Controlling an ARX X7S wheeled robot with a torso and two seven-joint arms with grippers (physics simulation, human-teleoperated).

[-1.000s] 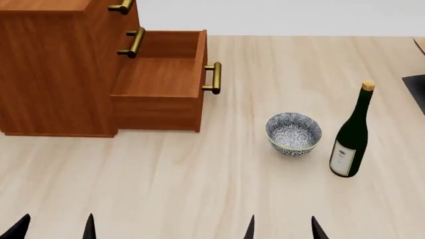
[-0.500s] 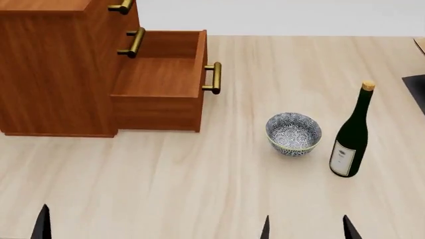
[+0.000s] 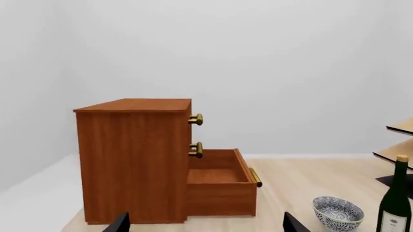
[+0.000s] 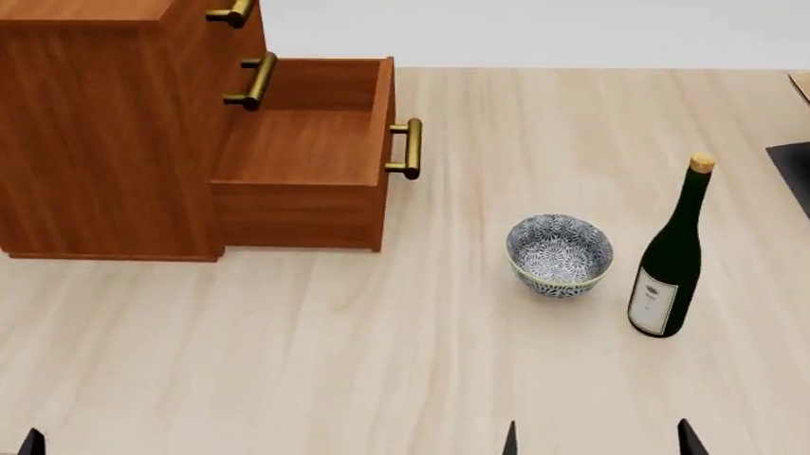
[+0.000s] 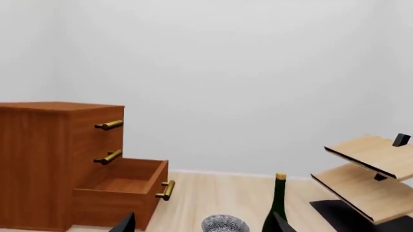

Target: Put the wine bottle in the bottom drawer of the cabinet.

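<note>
The wine bottle (image 4: 665, 256) stands upright on the table at the right, dark green with a tan cork and a white label. The cabinet (image 4: 101, 123) is at the far left, and its bottom drawer (image 4: 310, 142) is pulled out and empty. My right gripper (image 4: 600, 442) is open at the near edge, short of the bottle. In the right wrist view the bottle (image 5: 280, 193) rises just beyond my right gripper (image 5: 203, 225). My left gripper (image 3: 206, 225) is open, facing the cabinet (image 3: 132, 159) from a distance. Only one left fingertip (image 4: 30, 443) shows in the head view.
A blue-white patterned bowl (image 4: 560, 254) sits just left of the bottle. A pale slanted wooden rack (image 5: 371, 176) on a black base (image 4: 795, 171) stands at the far right. The two upper drawers, with brass handles (image 4: 256, 81), are shut.
The right gripper's fingertips have spread wider and shifted right. Both grippers have sunk toward the bottom edge of the head view. Bottle, bowl and drawer have not moved.
</note>
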